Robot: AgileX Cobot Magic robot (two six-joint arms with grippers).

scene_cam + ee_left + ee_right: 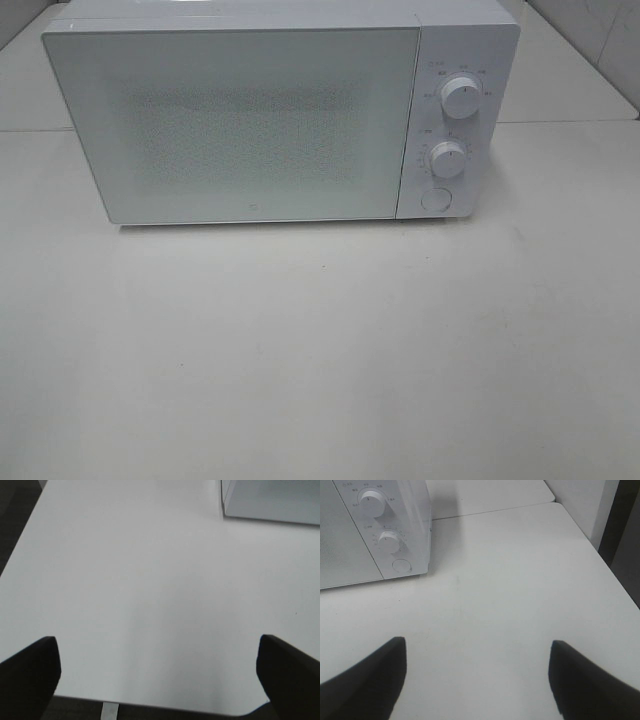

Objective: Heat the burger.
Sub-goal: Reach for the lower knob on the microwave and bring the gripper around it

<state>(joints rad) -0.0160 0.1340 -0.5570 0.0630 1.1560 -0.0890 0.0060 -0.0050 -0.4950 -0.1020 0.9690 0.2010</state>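
We see a white microwave (240, 120) standing toward the back of a pale table (320, 350), its door (235, 125) shut flush against the body. The door panel is frosted and speckled, so nothing behind it can be made out. The burger shows in none of the 3 views: it is not on the table in front of the oven and not in either gripper. Whether it sits behind that shut door we cannot tell.

Right of the door are 2 dials, the upper knob (460, 97) and the lower knob (448, 160). Below them is a round button (436, 199), which we take to be the door release, since the door has no handle.

Neither arm shows in the high view. The left gripper (157, 650) hangs over bare table near its front edge, jaws spread wide with nothing between them, and a corner of the microwave lies well ahead of it. The right gripper (477, 647) hangs likewise, jaws apart and empty, with the control panel ahead of it. We read this as a set-back resting pose that keeps both arms clear of the door's swing.

We judge that either the work has not begun or the burger is shut inside. The right arm is nearer the controls, so any knob or button work would suit it
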